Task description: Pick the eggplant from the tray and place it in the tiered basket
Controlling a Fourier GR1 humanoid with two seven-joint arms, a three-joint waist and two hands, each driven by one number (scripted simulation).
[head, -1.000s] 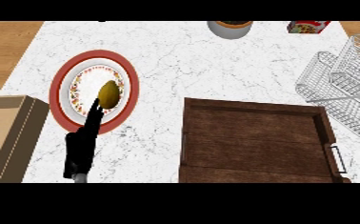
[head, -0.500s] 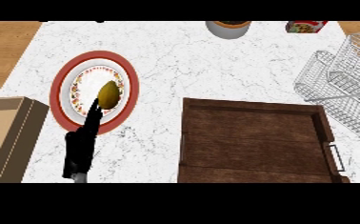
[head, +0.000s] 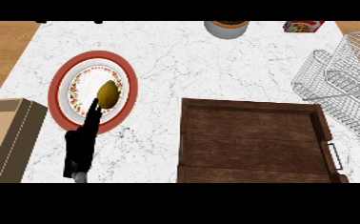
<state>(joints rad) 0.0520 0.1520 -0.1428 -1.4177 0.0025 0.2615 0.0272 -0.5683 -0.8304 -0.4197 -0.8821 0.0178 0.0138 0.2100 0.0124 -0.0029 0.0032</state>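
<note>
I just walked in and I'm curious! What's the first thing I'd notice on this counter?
Probably the red-rimmed plate at the left, with a yellow-brown oval fruit on it and the robot's black left hand stretched toward it from below. Next comes the big dark wooden tray at the lower right, with nothing showing in it, and the wire tiered basket at the right edge.

Stone, wood, wire and glazed ware on the counter

The counter top (head: 211, 66) looks like white marble with thin grey veins, smooth and a little shiny. The tray (head: 253, 147) is dark brown wood with visible grain, matt, and has a thin metal handle (head: 336, 156) on its right side. The tiered basket (head: 334, 82) is made of thin pale metal wire. The plate (head: 74, 82) looks like glazed ceramic, with a red rim and a patterned ring. The left hand (head: 81, 144) is plain matt black.
</note>
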